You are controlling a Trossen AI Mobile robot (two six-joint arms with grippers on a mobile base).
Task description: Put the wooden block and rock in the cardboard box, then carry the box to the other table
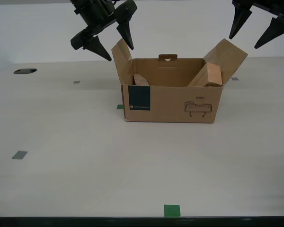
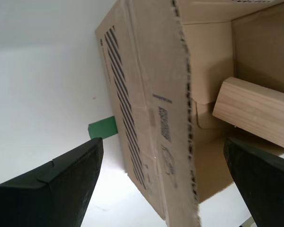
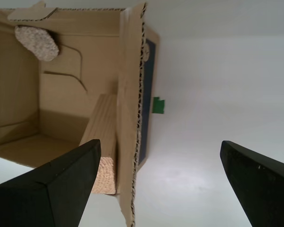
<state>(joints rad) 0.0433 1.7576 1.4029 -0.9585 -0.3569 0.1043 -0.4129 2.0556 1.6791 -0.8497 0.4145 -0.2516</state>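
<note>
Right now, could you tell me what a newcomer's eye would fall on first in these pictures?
The open box in the middle of the table draws the eye first. Inside it, the block leans at the exterior view's right and the rock sits at its left. Above its raised flaps hang two black open tools: my first tool at the exterior view's right, my second tool at its left.

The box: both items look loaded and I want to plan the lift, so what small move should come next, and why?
Probably lower both open grippers onto the box's side flaps. The block and rock already sit inside the box, while my first gripper and my second gripper hang above its ends, holding nothing.
</note>
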